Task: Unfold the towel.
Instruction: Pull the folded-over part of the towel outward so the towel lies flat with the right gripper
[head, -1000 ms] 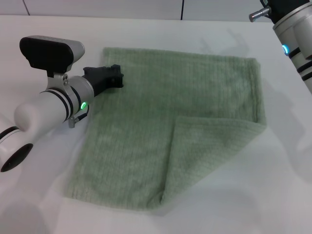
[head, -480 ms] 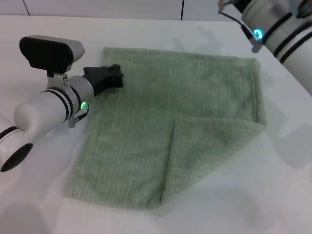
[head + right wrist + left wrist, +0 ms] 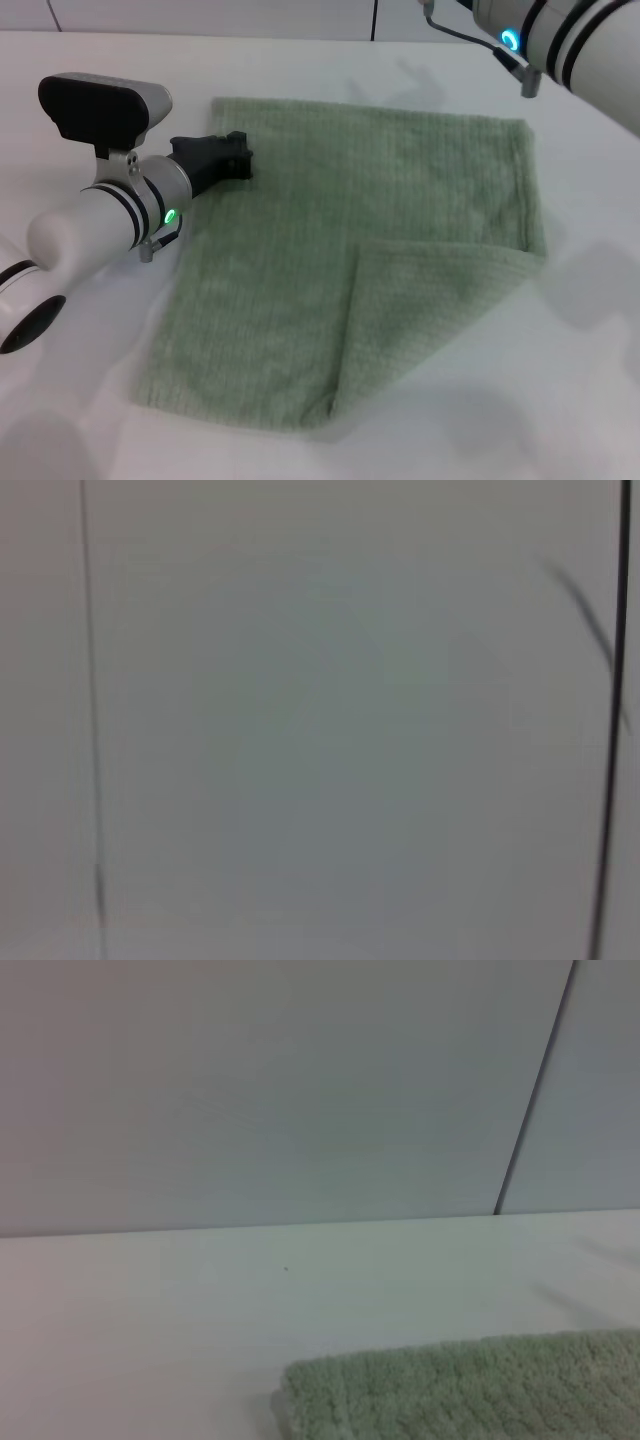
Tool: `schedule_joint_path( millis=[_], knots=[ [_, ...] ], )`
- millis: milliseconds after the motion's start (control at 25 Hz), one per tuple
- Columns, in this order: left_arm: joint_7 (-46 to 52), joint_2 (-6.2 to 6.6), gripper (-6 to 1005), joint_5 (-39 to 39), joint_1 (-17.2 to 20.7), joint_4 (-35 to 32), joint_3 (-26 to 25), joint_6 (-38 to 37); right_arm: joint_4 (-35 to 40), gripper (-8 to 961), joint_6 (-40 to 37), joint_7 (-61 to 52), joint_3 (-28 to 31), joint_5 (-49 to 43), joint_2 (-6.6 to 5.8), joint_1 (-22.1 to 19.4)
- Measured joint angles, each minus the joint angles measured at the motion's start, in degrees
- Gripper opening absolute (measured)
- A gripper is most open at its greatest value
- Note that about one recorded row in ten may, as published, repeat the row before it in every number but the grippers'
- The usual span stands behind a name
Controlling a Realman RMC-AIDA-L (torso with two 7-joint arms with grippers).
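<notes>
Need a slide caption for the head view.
Left tool at the towel's left edge; near-right corner folded over, right arm raised at far right.

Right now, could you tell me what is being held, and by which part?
The left gripper sits at the towel's left edge; grip unclear. Right gripper out of view.

Right tool out of head view, arm cut by top edge; towel cropped in left wrist view.

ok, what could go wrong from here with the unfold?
1. One corner of the towel lies folded over near the right front; the right arm is up at the far right, its end effector out of view.
2. The left end effector rests on the towel's far left edge; moving it could drag or bunch the cloth.
</notes>
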State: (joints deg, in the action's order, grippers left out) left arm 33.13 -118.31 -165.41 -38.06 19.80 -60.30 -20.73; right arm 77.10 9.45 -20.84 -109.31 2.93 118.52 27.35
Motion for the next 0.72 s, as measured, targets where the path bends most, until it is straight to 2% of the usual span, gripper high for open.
schedule_joint_path(
  millis=[40, 80, 160, 200, 240, 280, 320, 360, 400, 480, 720],
  knots=[
    [0.0, 0.01, -2, 0.0, 0.0, 0.0, 0.0, 0.0, 3.3, 828, 8.5, 3.7, 0.6, 0.9, -0.02, 0.7],
    [0.0, 0.02, -2, 0.0, 0.0, 0.0, 0.0, 0.0, 3.3, 828, 8.5, 3.7, 0.6, 0.9, -0.02, 0.7],
    [0.0, -0.01, -2, 0.0, 0.1, 0.0, 0.0, 0.0, 7.4, 828, 18.8, 12.5, 2.1, 5.9, 0.18, 1.6],
    [0.0, -0.01, -2, 0.0, 0.1, 0.0, 0.0, 0.0, 7.4, 828, 18.8, 12.5, 2.1, 5.9, 0.18, 1.6],
    [0.0, -0.02, -2, 0.0, 0.1, 0.0, 0.0, 0.0, 9.0, 828, 25.2, 21.0, 4.8, 13.7, 0.21, 2.6],
    [0.0, -0.05, -2, 0.0, 0.2, 0.0, 0.0, 0.0, 9.0, 828, 25.2, 21.0, 4.8, 13.7, 0.21, 2.6],
    [0.0, -0.05, -2, 0.0, 0.2, 0.0, 0.1, 0.0, 9.2, 828, 28.0, 25.4, 6.6, 18.1, 0.22, 3.3],
    [0.0, -0.06, -2, 0.0, 0.3, -0.1, 0.1, 0.0, 8.0, 828, 33.2, 32.7, 10.1, 26.6, 0.26, 4.9],
    [0.0, -0.06, -2, 0.0, 0.3, -0.1, 0.1, 0.0, 8.0, 828, 33.2, 32.7, 10.1, 26.6, 0.26, 4.9],
    [0.0, -0.07, -2, 0.0, 0.3, -0.2, 0.1, -0.1, 5.4, 828, 39.6, 39.5, 14.0, 34.0, 0.31, 7.3],
    [0.0, -0.08, -2, 0.0, 0.4, -0.2, 0.1, -0.1, 3.2, 828, 47.2, 43.4, 16.5, 35.3, 0.31, 9.7]
  ],
)
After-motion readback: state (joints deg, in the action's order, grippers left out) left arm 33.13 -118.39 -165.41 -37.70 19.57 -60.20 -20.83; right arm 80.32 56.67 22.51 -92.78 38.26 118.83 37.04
